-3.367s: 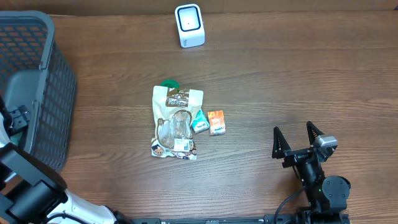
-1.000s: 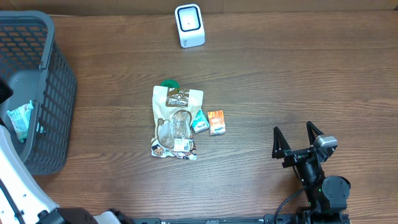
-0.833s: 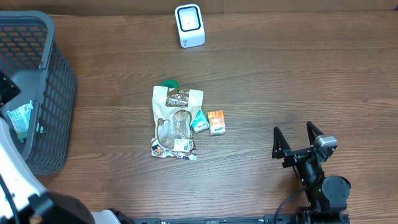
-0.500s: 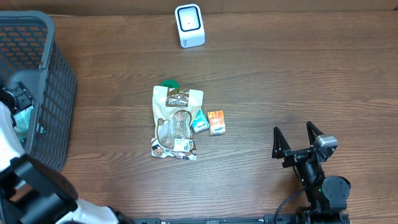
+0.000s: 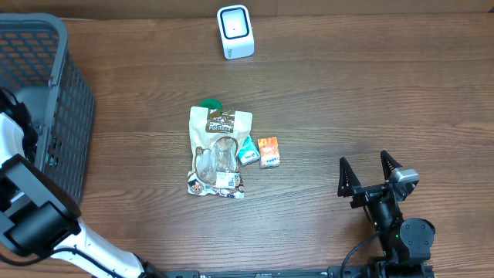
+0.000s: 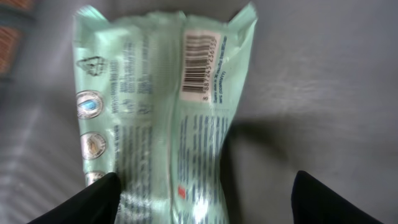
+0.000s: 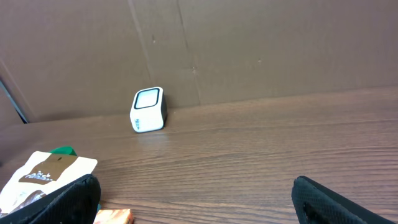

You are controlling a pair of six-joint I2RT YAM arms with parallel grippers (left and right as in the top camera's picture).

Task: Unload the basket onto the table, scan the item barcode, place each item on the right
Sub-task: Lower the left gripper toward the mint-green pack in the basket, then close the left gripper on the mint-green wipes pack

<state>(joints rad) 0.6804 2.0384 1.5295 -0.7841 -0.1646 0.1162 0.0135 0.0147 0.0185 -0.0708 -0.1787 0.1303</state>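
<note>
A mint-green packet (image 6: 161, 112) lies on the grey floor of the basket, its barcode (image 6: 205, 65) facing up near its top end. My left gripper (image 6: 205, 200) is open just above it. The packet's lower end lies between the fingers, close to the left fingertip (image 6: 93, 200). From overhead, the left arm (image 5: 19, 147) reaches into the basket (image 5: 73, 116) and hides the packet. The white scanner (image 5: 235, 32) stands at the table's back edge. My right gripper (image 5: 370, 171) rests open at the front right with nothing between its fingers, facing the scanner (image 7: 148, 109).
A brown snack pouch (image 5: 219, 152) lies mid-table with a green lid (image 5: 210, 104) behind it. A small teal packet (image 5: 248, 150) and an orange one (image 5: 268, 151) lie beside it. The dark mesh basket fills the left edge. A cardboard wall (image 7: 249, 43) backs the table.
The left arm has moved down into the basket and now covers the mint packet that showed there a second ago. The right arm and the table items have not moved.
</note>
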